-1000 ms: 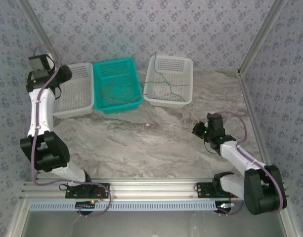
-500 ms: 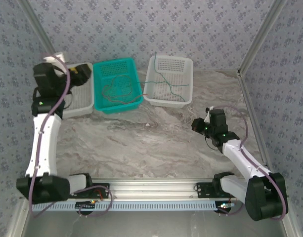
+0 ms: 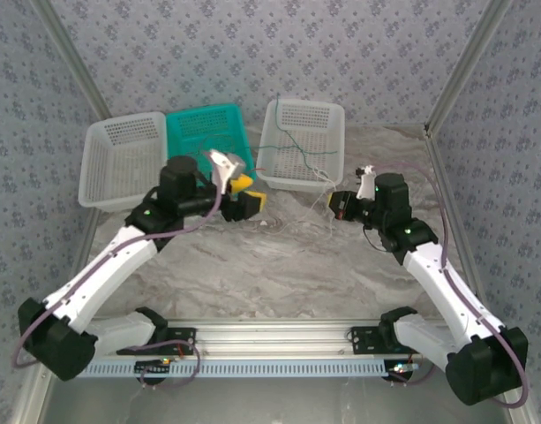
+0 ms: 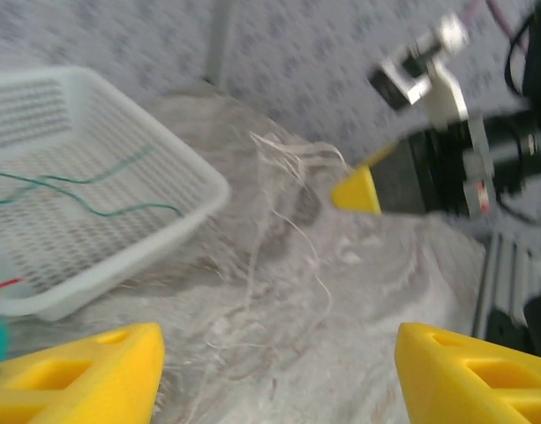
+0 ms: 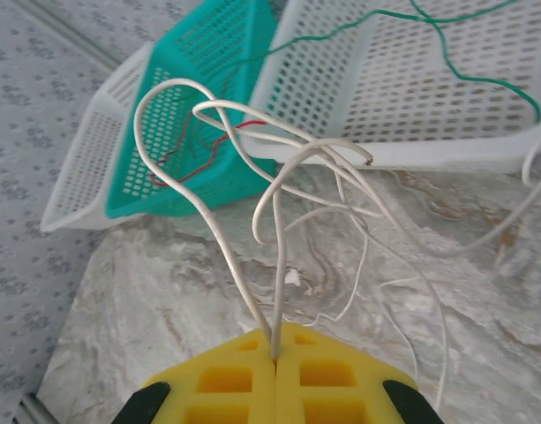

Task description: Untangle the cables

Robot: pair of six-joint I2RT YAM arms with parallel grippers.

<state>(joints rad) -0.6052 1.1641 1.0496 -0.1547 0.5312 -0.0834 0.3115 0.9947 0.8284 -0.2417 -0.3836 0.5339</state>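
left arm has swung in from over the far-left basket since a sec ago, and its pincer (image 3: 246, 193) now hangs spread wide, nothing between the blocky yellow fingers, high by the front of the teal basket (image 3: 204, 132). right arm has reached fwd too; right pincer (image 5: 275, 358) is pressed together, pinching the white cables (image 5: 272, 329) at the tip. they rise from it as thin stiff loops, then trail in a loose snarl over the surface (image 3: 252, 265) just in front of the right white basket (image 3: 327, 115). a green cable (image 4: 138, 210) wiggles across that basket's perforated floor, w/ one end sticking up over its far rim. a red cable (image 5: 199, 155) curls inside the teal one. all 3 baskets are mesh plastic w/ rounded rims; the left white basket (image 3: 120, 159) sits touching the teal. surface is grey-brown marbled, smooth. walls (image 3: 252, 44) carry pale floral-print paper w/ metal corner posts, and a ribbed alu rail (image 3: 279, 336) runs along the near edge.
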